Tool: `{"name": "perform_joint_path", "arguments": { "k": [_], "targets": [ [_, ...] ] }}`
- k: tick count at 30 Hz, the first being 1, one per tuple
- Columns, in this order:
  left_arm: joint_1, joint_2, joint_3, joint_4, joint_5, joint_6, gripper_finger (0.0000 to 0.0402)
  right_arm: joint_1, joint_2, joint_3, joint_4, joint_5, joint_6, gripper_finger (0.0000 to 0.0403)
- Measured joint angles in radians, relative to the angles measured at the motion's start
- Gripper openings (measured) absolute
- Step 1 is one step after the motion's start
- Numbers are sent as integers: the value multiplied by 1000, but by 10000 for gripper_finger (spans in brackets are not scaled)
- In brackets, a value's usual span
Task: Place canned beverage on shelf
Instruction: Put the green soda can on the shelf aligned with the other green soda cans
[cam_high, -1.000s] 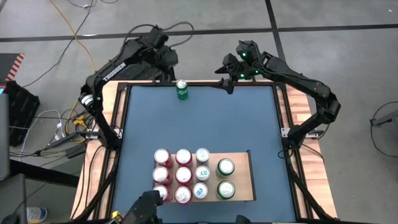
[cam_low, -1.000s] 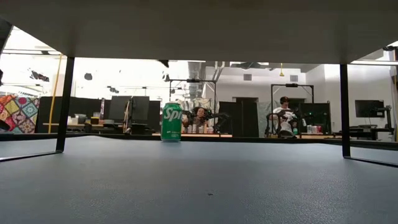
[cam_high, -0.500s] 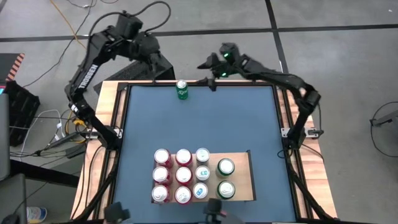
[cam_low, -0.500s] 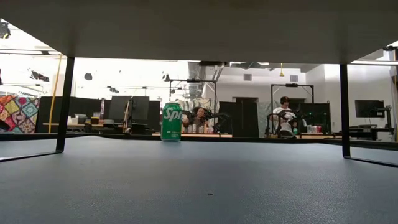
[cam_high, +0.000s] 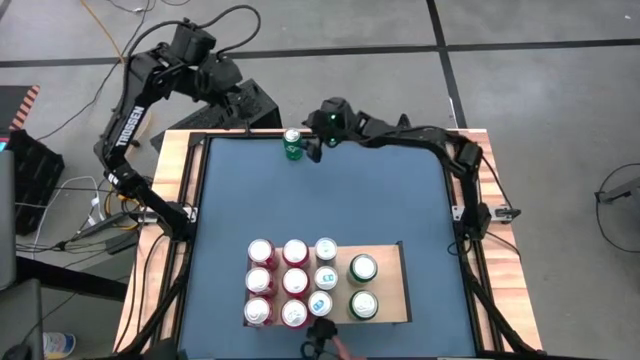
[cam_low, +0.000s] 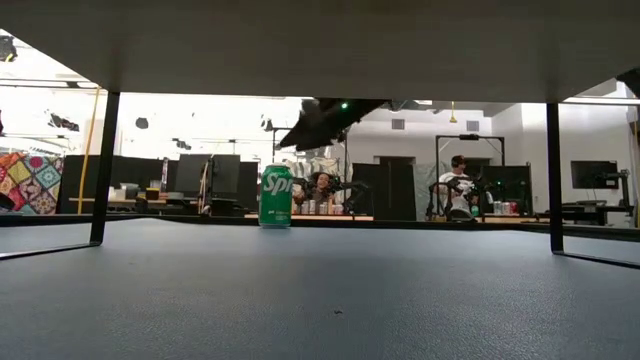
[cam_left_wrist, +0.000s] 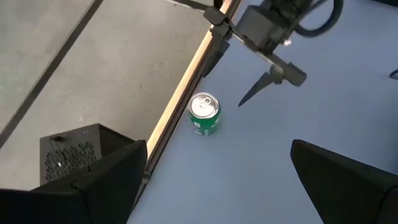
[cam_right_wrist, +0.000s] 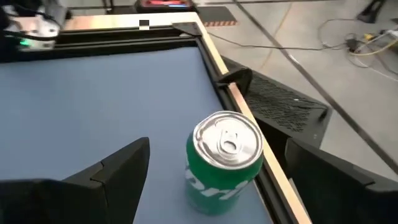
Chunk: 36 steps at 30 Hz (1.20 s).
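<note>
Eleven cans (cam_high: 295, 281) crowding shelf (cam_high: 395, 298)

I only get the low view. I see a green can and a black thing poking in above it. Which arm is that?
Observer: That's the right gripper, open and pointing at the green can, apart from it.
Operator: Where's the shelf? I see none!
Observer: The shelf stands on legs at the table's edge opposite the can.
Operator: Anything on it?
Observer: Eleven upright cans, with a bare strip along its right side.
</note>
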<state>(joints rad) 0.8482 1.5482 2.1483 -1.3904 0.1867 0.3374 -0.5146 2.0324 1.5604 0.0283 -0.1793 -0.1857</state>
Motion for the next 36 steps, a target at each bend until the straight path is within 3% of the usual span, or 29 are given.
{"name": "perform_joint_path", "arguments": {
  "k": [11, 15, 25, 36],
  "targets": [
    [-1, 1, 0, -13, 15, -19, 384, 30, 49, 0, 52, 151, 26, 358],
    [-2, 1, 0, -27, 17, -27, 384, 37, 50, 0, 47, 145, 111, 359],
    [-2, 1, 0, -41, 17, -20, 384, 100, 48, -2, 33, 131, 105, 359],
    [-2, 1, -1, -65, 17, -17, 384, 37, 49, -156, 258, 156, 111, 359]
  ]
}}
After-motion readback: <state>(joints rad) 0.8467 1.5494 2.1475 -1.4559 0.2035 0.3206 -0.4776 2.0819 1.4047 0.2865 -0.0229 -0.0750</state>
